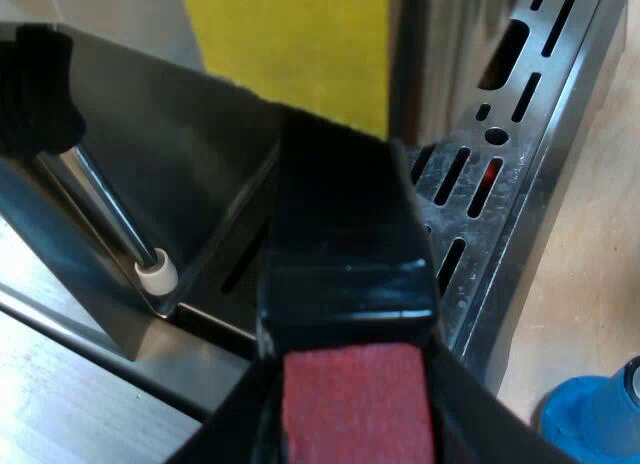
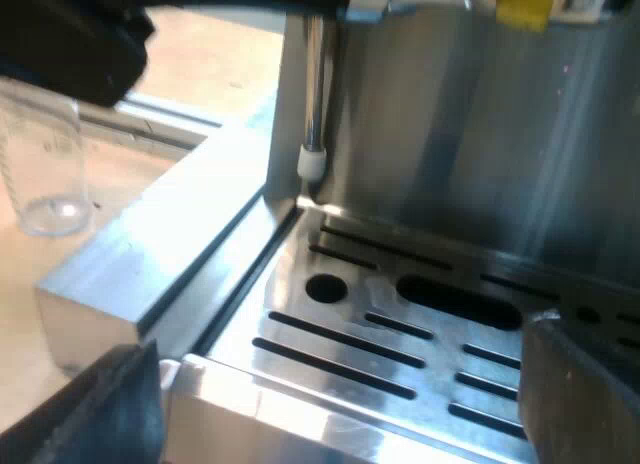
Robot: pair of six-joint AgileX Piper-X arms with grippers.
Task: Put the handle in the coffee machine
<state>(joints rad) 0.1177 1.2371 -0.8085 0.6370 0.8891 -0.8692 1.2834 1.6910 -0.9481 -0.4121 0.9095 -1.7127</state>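
Handle [image 1: 340,234] lies lengthwise in my left tool [image 1: 355,439], which is closed narrow around it at the red end [image 1: 355,394]. In the left wrist view that red cap is the nearest thing to me, and the dark shaft runs away from it toward the espresso machine [image 1: 440,74]. I judge it is not yet locked in. It hangs over the slotted drip tray [image 1: 520,154], and its metal head is hidden behind its own shaft, so I cannot tell how far it is from the socket. The steam wand [image 1: 155,274], white tip down, hangs close beside the shaft. A blue tamper [image 1: 595,419] stands on the counter [image 1: 600,284] near the tray's outer edge.

In the right wrist view my right tool [image 2: 350,394] is spread wide and holds nothing. It sits low at the near lip of the drip tray, facing the machine's front panel. The wand comes down to the tray's far corner, and a measuring glass [image 2: 50,164] stands on the counter beyond the machine's side. There is a dark bulk above the glass that I cannot identify.

Here is what worries me from this point:
- I cannot see the head, so I could raise it off-centre and jam it against the socket's rim instead of seating it.
- The wand is close enough that a sideways swing during the locking turn could strike it.
- My hold is out at the red end, so the twist may make the handle slip in the fingers.
- The idle right tool is low at the tray and could get in the way if I drop the left arm.
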